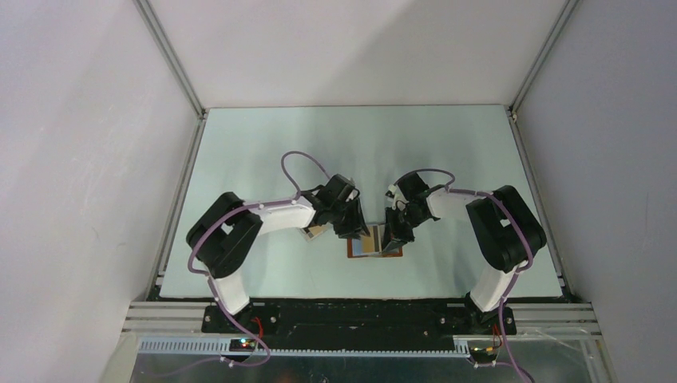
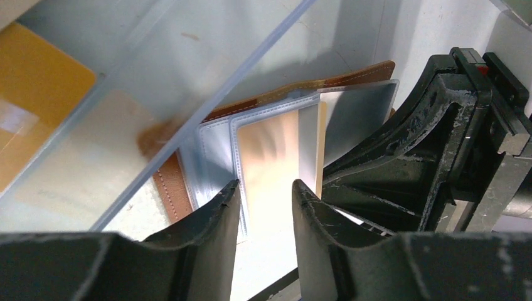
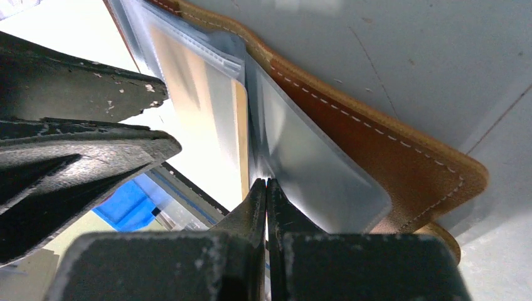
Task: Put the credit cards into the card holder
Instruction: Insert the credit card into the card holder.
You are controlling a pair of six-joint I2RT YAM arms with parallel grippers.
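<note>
The brown leather card holder (image 1: 375, 249) lies open on the table between both grippers. In the left wrist view its leather edge (image 2: 170, 191) frames clear, grey-blue pockets, and an orange-gold credit card (image 2: 276, 150) sits partly in one pocket. My left gripper (image 2: 266, 188) is open just above that card, with the jaws apart and touching nothing. My right gripper (image 3: 266, 183) is shut, pinching the edge of a clear pocket sheet (image 3: 313, 163) of the card holder (image 3: 376, 157). The card's edge (image 3: 240, 138) shows beside it. In the top view the left gripper (image 1: 351, 227) and the right gripper (image 1: 395, 237) stand close together.
A clear plastic box (image 2: 157, 75) lies just left of the card holder, with more orange-gold cards (image 2: 37, 81) seen through it. It shows under my left gripper in the top view (image 1: 315, 232). The right gripper's body (image 2: 439, 157) crowds the left wrist view.
</note>
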